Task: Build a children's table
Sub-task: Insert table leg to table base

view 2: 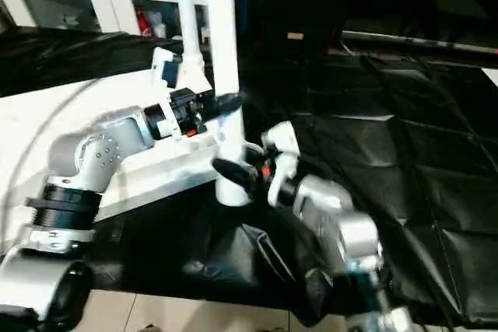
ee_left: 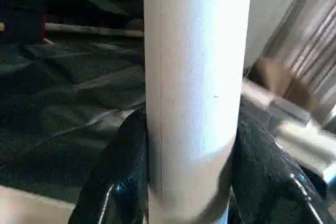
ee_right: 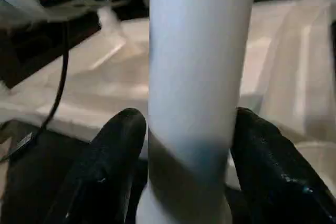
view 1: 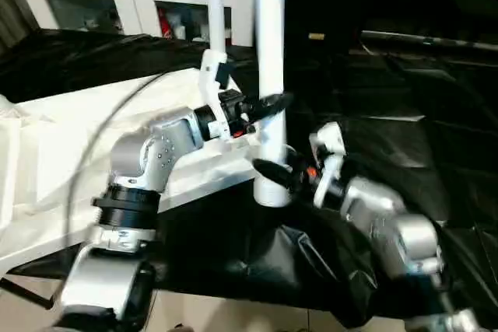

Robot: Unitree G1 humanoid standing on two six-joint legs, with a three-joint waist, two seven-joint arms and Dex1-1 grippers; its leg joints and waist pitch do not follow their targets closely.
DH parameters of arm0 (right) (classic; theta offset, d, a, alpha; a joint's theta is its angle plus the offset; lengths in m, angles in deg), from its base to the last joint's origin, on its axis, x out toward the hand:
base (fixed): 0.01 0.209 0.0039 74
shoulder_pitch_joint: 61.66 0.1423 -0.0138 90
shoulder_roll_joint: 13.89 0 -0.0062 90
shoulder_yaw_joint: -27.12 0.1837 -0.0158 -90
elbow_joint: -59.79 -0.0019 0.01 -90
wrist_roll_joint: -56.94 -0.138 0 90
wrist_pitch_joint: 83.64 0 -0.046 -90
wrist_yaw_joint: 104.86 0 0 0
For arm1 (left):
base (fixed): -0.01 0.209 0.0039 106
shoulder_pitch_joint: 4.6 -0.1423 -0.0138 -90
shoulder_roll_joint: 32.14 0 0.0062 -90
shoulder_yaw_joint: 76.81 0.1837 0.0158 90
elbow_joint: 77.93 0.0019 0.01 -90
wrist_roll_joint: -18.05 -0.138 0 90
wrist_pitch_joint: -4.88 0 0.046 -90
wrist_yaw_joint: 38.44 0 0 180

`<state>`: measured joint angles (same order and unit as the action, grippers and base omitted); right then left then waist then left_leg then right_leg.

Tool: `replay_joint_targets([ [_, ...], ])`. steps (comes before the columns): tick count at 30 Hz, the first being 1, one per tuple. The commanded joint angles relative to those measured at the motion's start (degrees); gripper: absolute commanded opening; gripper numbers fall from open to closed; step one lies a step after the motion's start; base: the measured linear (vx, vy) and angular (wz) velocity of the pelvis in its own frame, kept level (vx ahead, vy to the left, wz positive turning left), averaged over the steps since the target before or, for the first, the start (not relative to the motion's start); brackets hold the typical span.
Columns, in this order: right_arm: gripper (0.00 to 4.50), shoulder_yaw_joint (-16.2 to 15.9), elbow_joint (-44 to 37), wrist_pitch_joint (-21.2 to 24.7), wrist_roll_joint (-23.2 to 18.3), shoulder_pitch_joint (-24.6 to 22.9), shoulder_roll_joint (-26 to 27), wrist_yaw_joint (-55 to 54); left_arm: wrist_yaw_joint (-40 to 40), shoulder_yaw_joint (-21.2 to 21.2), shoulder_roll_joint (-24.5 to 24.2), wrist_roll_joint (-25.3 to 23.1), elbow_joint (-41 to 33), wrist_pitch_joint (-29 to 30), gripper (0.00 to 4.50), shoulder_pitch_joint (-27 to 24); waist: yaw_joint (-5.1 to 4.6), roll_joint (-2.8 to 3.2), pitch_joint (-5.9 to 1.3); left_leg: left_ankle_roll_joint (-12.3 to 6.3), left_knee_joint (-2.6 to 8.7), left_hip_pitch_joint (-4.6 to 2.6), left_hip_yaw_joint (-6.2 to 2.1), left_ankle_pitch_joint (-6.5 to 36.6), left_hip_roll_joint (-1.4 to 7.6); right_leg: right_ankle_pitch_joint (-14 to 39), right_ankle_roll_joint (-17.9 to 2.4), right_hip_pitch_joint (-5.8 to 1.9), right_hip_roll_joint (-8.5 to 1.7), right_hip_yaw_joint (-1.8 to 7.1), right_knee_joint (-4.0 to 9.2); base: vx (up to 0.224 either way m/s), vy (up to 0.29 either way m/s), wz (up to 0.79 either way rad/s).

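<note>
Both grippers clamp the near leg (view 1: 270, 60) held upright in the air, left gripper (view 1: 268, 104) above right gripper (view 1: 268, 169); hollow, light and slick, it probably wants a low, firm hold.

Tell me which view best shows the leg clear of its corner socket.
The left eye view: the leg is held upright, its base hanging free just off the tabletop's edge. Both wrist views show the tube between claw fingers, not its base.
</note>
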<state>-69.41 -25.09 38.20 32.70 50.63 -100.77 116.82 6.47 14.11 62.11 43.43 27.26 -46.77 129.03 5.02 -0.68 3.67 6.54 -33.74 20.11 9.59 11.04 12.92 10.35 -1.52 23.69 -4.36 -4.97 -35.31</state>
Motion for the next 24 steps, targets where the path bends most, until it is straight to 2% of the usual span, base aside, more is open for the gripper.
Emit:
replay_joint_targets([
  [1,3.04,-0.56,-1.23,3.67,-0.86,1.0,-0.93,0.55,0.71,1.2,-0.25,-0.64,-2.18,-0.57,1.82,0.97,0.09,0.07,-4.71,-2.65,3.15,0.28,0.47,2.07,-0.24,2.27,-11.28,-4.69,-2.73,2.89,3.14,0.0,0.0,0.0],
  [4,3.04,-1.76,-1.09,4.82,-0.22,2.34,-2.82,2.2,2.21,2.73,-1.08,-1.03,-2.7,-1.0,1.82,1.31,0.16,-0.19,-4.64,-2.54,3.02,0.4,0.65,1.96,-0.38,1.72,-11.64,-4.6,-2.74,2.94,3.04,0.0,0.0,0.0],
  [5,3.04,-1.54,-0.68,5.13,-0.35,3.01,-2.99,2.24,2.42,3.15,-1.24,-1.41,-2.57,-1.54,1.82,1.58,0.17,-0.56,-4.67,-2.56,3.01,0.45,0.7,2.08,-0.4,2.25,-11.43,-4.67,-2.76,2.92,3.14,0.0,0.0,0.0],
  [6,3.04,-1.26,-0.35,5.8,-0.46,3.5,-3.0,2.04,2.46,3.01,-0.99,-1.26,-2.51,-1.68,1.82,1.74,0.2,-0.67,-4.68,-2.51,3.01,0.45,0.7,2.04,-0.36,2.77,-11.27,-4.66,-2.84,2.94,3.11,0.0,0.0,0.0],
  [8,3.04,-1.4,0.67,5.91,0.31,4.51,-3.06,1.84,2.43,2.64,-0.52,-0.93,-2.48,-1.57,1.82,2.1,0.24,-0.48,-4.7,-2.36,2.96,0.43,0.68,1.77,-0.34,3.14,-11.25,-4.59,-2.87,2.94,3.04,0.0,0.0,0.0],
  [10,3.04,-1.67,1.39,5.76,0.79,4.93,-2.81,1.69,2.47,2.61,-0.35,-0.54,-2.81,-1.19,1.82,2.1,0.22,-0.72,-4.69,-2.31,2.91,0.48,0.75,1.73,-0.43,3.28,-11.11,-4.58,-2.84,2.95,3.09,0.0,0.0,0.0],
  [11,3.04,-1.87,2.17,6.05,0.91,5.39,-2.43,1.22,2.47,2.83,-0.4,-0.57,-3.08,-1.22,1.82,2.07,0.28,-0.61,-4.68,-2.23,2.94,0.5,0.7,1.76,-0.41,3.52,-11.14,-4.58,-2.91,2.95,3.05,0.0,0.0,0.0],
  [12,3.04,-2.02,2.68,6.34,1.08,5.56,-2.24,0.82,2.7,2.9,-0.28,-0.15,-3.33,-0.99,1.82,1.94,0.21,-0.85,-4.68,-2.2,2.94,0.53,0.73,1.82,-0.4,3.71,-11.09,-4.58,-2.9,2.93,3.08,0.0,0.0,0.0],
  [14,3.04,-2.14,3.19,6.75,1.35,5.73,-2.07,0.22,2.89,2.93,-0.26,0.12,-3.35,-0.95,1.82,1.9,0.26,-0.62,-4.72,-2.03,2.92,0.52,0.71,1.72,-0.4,3.67,-11.27,-4.57,-2.93,2.94,3.01,0.0,0.0,0.0],
  [16,3.04,-2.18,3.77,7.41,1.34,5.99,-1.83,0.08,3.55,3.55,-0.73,-0.45,-3.0,-1.62,1.82,1.87,0.26,-0.74,-4.67,-2.05,2.95,0.48,0.71,1.61,-0.4,3.57,-11.08,-4.52,-2.84,2.92,3.0,0.0,0.0,0.0],
  [18,3.04,-2.38,4.29,7.61,1.69,6.11,-1.81,0.02,3.61,3.51,-0.72,-0.62,-2.74,-1.88,1.82,1.86,0.26,-0.5,-4.74,-2.01,2.9,0.48,0.7,1.41,-0.41,3.05,-11.12,-4.52,-2.85,2.92,2.98,0.0,0.0,0.0],
  [21,3.04,-2.43,5.38,7.63,2.18,6.37,-1.68,-0.08,3.94,3.29,-0.65,-0.46,-2.64,-1.92,1.82,1.91,0.28,-0.7,-4.8,-2.05,2.87,0.49,0.71,1.16,-0.44,2.51,-11.28,-4.6,-2.87,2.93,2.85,0.0,0.0,0.0],
  [22,3.04,-1.83,6.13,7.52,1.76,6.73,-1.15,-0.4,4.68,3.59,-0.92,-0.29,-2.92,-1.75,1.82,1.96,0.29,-0.35,-4.78,-2.02,2.83,0.51,0.69,1.26,-0.46,2.55,-11.34,-4.57,-2.88,2.94,2.84,0.0,0.0,0.0],
  [23,3.04,-1.56,6.5,7.45,1.53,6.99,-0.97,-0.53,4.93,3.72,-0.95,-0.17,-3.02,-1.73,1.82,1.96,0.19,-0.61,-4.76,-2.02,2.88,0.52,0.71,1.46,-0.45,2.85,-11.29,-4.57,-2.85,2.91,2.89,0.0,0.0,0.0],
  [24,3.04,-1.51,6.59,7.43,1.48,7.07,-0.93,-0.55,4.95,3.75,-0.96,-0.17,-3.01,-1.75,1.82,1.97,0.19,-0.6,-4.73,-1.93,2.87,0.47,0.73,1.8,-0.45,3.31,-11.28,-4.52,-2.86,2.92,2.94,0.0,0.0,0.0],
])
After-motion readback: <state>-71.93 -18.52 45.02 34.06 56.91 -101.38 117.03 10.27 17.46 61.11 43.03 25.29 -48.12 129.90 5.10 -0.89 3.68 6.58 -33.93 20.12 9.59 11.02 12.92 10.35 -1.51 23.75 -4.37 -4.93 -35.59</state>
